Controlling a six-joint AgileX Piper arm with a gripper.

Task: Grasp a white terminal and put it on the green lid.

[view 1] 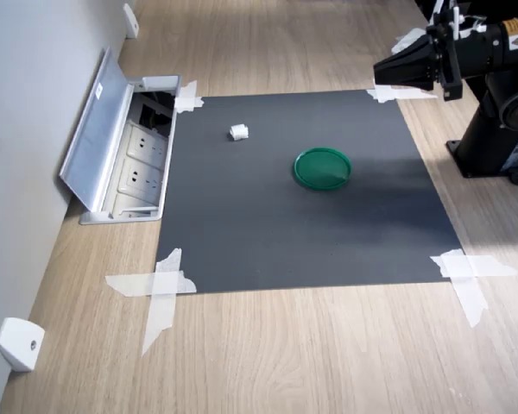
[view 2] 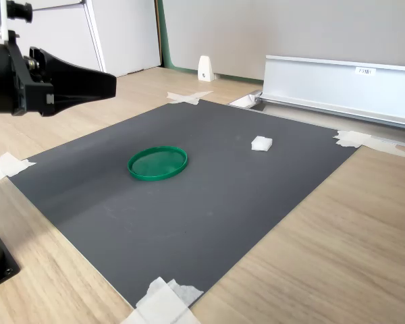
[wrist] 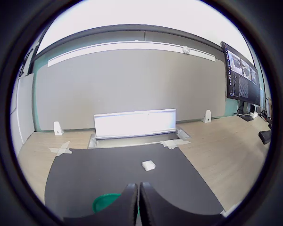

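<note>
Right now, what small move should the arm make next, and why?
Probably open the end effector and reach out toward the terminal. Its jaws look shut, it hangs high over the mat edge, and the terminal lies alone on the mat, apart from the lid.

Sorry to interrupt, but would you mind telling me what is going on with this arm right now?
The arm's gripper hangs shut and empty above one edge of the dark mat, touching nothing. A small white terminal lies on the mat, apart from the green lid, which has nothing on it. So the terminal has not yet been picked up.
</note>
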